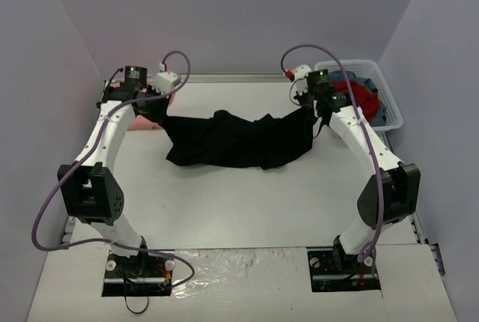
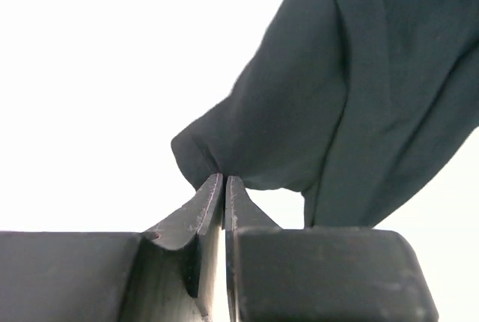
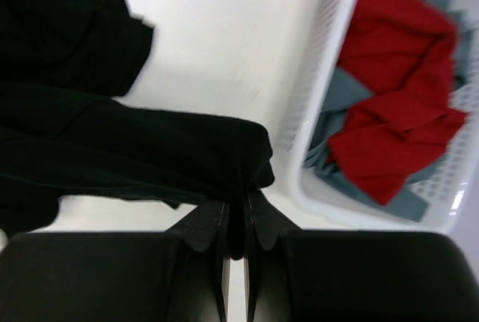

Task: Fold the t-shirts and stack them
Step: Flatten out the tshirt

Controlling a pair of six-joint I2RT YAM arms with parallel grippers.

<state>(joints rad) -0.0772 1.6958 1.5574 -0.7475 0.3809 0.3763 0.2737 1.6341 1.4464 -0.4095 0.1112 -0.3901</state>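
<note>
Black t-shirt (image 1: 239,141) spans the table (image 1: 247,210) to the left of the white basket (image 1: 394,118), bunched and creased, not folded. It is strung between the two grippers and its middle sags onto the table top.

Right gripper (image 1: 308,108): just left of the basket's near-left corner. In the wrist view the jaws are pressed together on a rolled edge of the black t-shirt (image 3: 112,142), with cloth wedged between the fingertips (image 3: 238,210).

Left gripper (image 1: 153,105): well left of the basket, at the shirt's far end. In the wrist view the fingers meet (image 2: 224,185) and pinch a small corner of the black t-shirt (image 2: 359,97). The rest of the cloth hangs away to one side.

Salmon-pink t-shirt (image 1: 141,122): only a patch shows, farthest from the basket, under the left arm and touching the black shirt's left end. Its shape can't be made out.

Basket wall (image 3: 314,112) is perforated plastic. Inside lie a red cloth (image 3: 397,97) and a grey-blue cloth (image 3: 340,97) in a loose heap.
</note>
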